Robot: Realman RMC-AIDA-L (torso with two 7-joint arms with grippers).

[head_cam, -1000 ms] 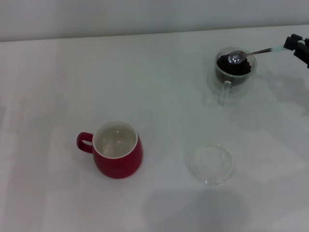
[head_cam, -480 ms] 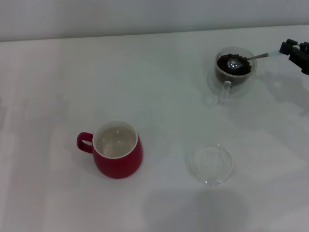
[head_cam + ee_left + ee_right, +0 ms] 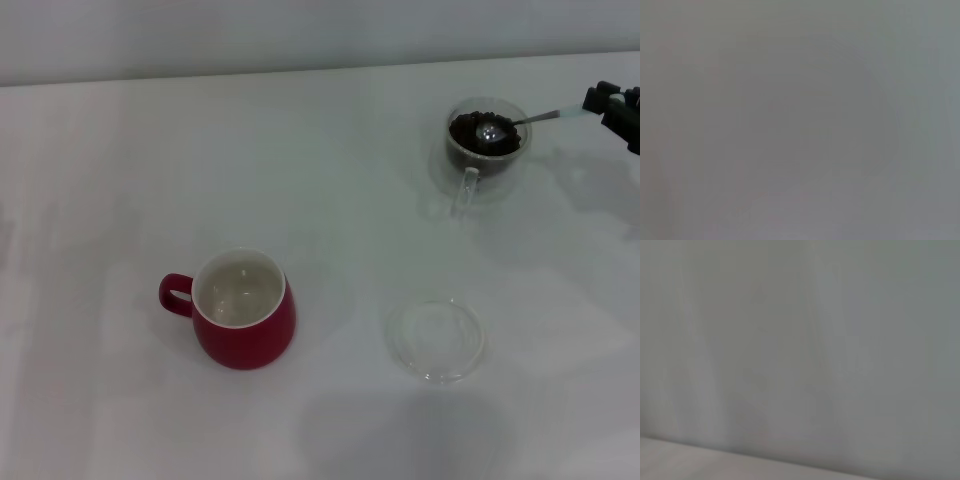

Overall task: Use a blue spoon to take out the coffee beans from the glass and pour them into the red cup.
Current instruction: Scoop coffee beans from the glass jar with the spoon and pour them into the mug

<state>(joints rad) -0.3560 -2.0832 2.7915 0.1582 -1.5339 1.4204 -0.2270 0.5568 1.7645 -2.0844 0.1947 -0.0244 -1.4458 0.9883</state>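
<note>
Three vessels on white desk [image 3: 330, 190]. Red cup [image 3: 243, 309] at 8 o'clock, upright, white inside, loop handle pointing 9. Shallow clear glass dish [image 3: 436, 339] at 5 o'clock. Glass [image 3: 484, 146] at 2 o'clock, coffee beans [image 3: 470, 133] inside, blue spoon [image 3: 520, 120] bowl resting in the beans. Right end effector [image 3: 600, 102] at 3 o'clock edge, clamped on spoon handle. Left end effector out of view.

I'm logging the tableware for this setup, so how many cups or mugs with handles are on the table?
2. The red cup stands near the front on the robot's left; the glass with coffee beans stands farther back on the right. The clear dish has no handle.
</note>
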